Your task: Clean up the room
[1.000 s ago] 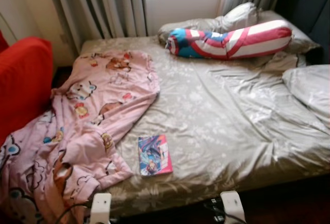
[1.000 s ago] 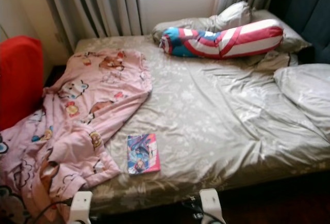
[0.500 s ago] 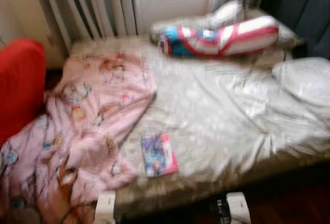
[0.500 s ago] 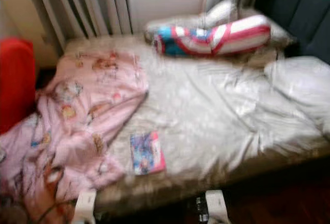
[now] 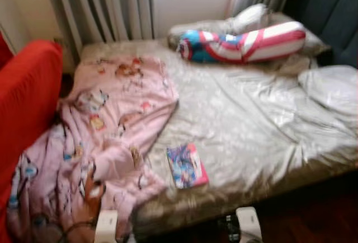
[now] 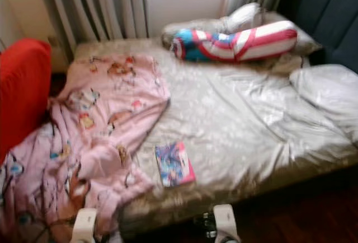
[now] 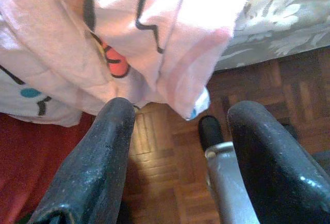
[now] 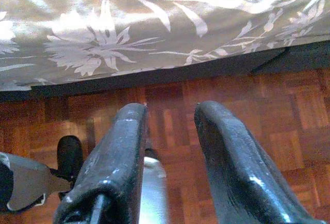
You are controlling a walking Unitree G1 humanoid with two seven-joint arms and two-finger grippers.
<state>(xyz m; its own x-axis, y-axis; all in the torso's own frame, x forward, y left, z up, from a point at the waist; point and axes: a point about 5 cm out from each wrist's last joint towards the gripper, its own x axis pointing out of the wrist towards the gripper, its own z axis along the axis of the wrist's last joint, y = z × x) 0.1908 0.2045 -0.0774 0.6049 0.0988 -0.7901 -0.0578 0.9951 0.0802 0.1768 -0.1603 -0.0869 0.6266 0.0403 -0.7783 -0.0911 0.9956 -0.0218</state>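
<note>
While the head views are slightly blurred, the scene reads as follows.

Book: a small colourful paperback book with a pink edge (image 5: 187, 166) lies flat on the bed, near its front edge, just beside the blanket's lower fold.
Blanket: a rumpled pink cartoon-print blanket (image 5: 112, 125) covers the bed's left part and hangs over the front edge toward the floor.
Bed: a bed with a beige leaf-patterned sheet (image 5: 251, 125) carries everything; the sheet is creased.
Bolster: a long red, white and blue striped bolster pillow (image 5: 246, 41) lies across the head end, against grey pillows (image 5: 254, 16).
Surroundings: a red upholstered chair (image 5: 25, 103) stands at the bed's left; grey striped curtains (image 5: 106, 8) hang behind.
Left tool (image 7: 178, 115): released, its fingers apart and holding nothing, low over the wooden parquet floor (image 7: 154, 177) under the blanket's hanging hem.
Right tool (image 8: 170, 115): released, its fingers apart and holding nothing, low by the bed's front edge.
</note>
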